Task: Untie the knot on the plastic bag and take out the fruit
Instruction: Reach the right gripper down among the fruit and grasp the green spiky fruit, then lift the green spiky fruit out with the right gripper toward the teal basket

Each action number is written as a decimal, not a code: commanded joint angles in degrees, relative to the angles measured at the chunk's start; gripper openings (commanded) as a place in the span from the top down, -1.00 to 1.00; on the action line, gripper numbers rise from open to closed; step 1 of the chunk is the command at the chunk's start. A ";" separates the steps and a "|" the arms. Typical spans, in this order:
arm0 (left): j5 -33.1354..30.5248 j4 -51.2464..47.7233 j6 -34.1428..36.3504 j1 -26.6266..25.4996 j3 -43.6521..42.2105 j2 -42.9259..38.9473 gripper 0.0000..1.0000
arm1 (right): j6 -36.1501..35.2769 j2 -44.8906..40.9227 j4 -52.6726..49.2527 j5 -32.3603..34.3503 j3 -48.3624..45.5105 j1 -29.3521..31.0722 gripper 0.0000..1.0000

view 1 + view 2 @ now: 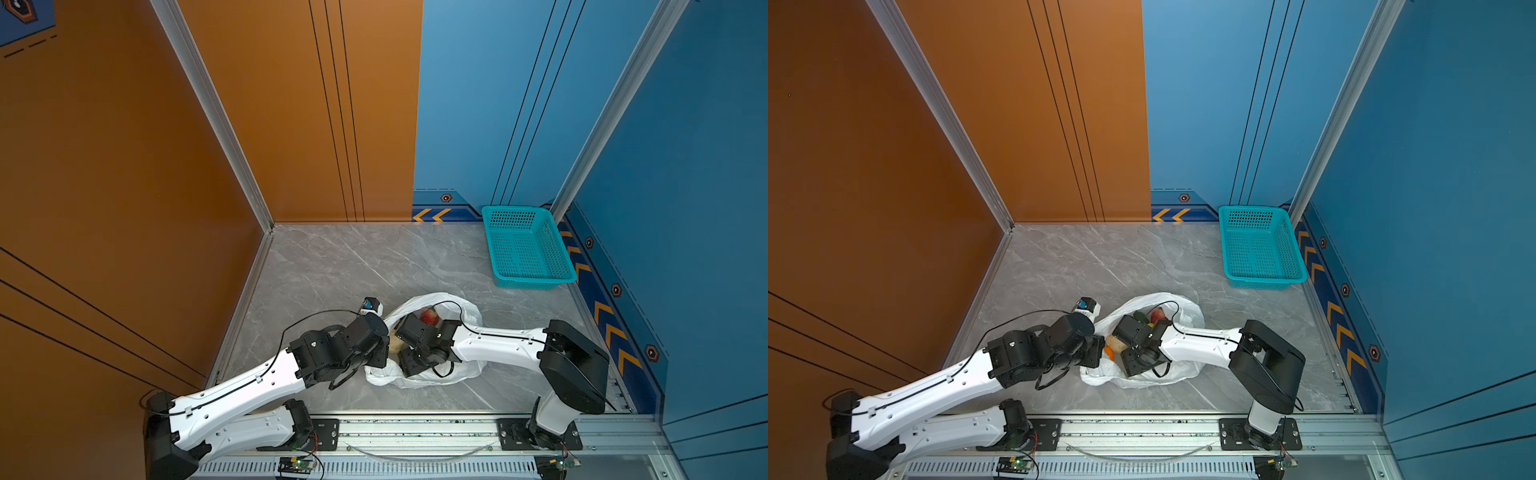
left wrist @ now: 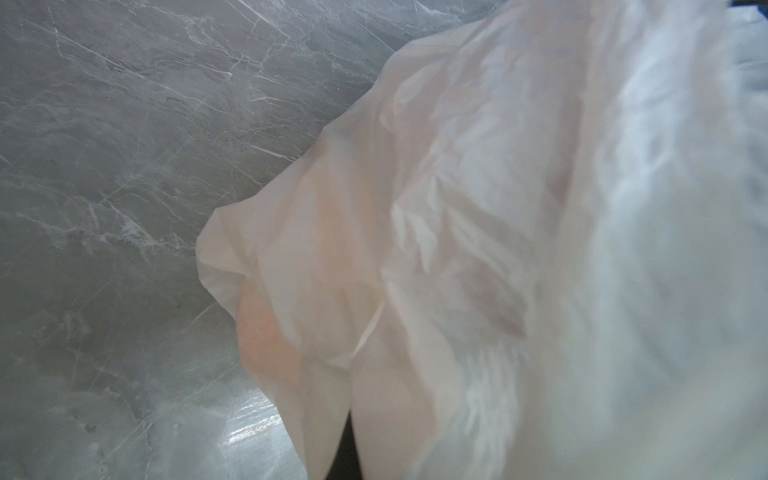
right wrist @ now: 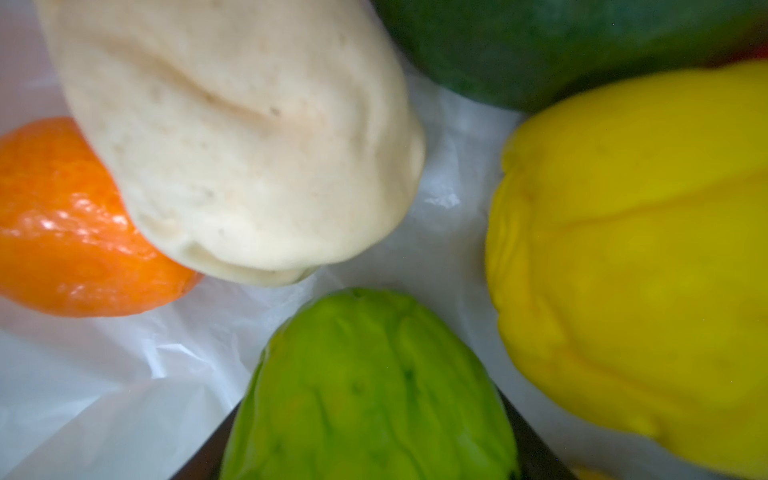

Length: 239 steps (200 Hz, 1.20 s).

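Thin crinkly white plastic bag (image 1: 415,380) is laid mouth-up on grey marbled table (image 1: 353,266) | rim is clamped by left gripper (image 1: 379,355) | inside, ridged green oval fruit (image 3: 365,386) is lodged lengthwise between jaws of right gripper (image 3: 370,453), grip undeterminable

Left gripper (image 1: 379,358) fingertips buried in plastic bag (image 1: 419,380) folds, grip point unseen. Right gripper (image 1: 409,332) jaws masked by its own wrist. In the right wrist view, green fruit (image 3: 370,390), yellow fruit (image 3: 631,257) and orange (image 3: 62,232) are edge-cropped and soft-focus.
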 commanded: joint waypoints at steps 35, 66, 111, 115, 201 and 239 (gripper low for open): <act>1.71 -0.08 1.16 -3.27 -2.78 1.79 1.00 | 0.11 -4.76 -1.89 0.93 0.41 -1.82 0.13; 1.21 0.08 0.88 -3.60 -3.25 2.25 1.00 | 1.44 -7.80 -1.96 0.00 0.66 -2.31 0.14; -1.64 -0.11 0.58 -3.60 -2.16 1.57 1.00 | 2.22 -10.64 -3.79 0.54 0.81 -1.37 0.14; -1.98 -0.06 0.41 -3.60 -2.07 1.47 1.00 | 2.24 -10.90 -4.01 0.62 0.81 -1.22 0.14; -6.02 0.37 -0.53 -2.41 -1.42 -1.27 1.00 | 6.26 -19.05 -9.57 2.56 -0.40 3.55 0.14; -7.41 0.89 -0.04 -2.34 -0.84 -1.45 1.00 | 7.15 -22.51 -12.21 2.57 1.03 4.55 0.13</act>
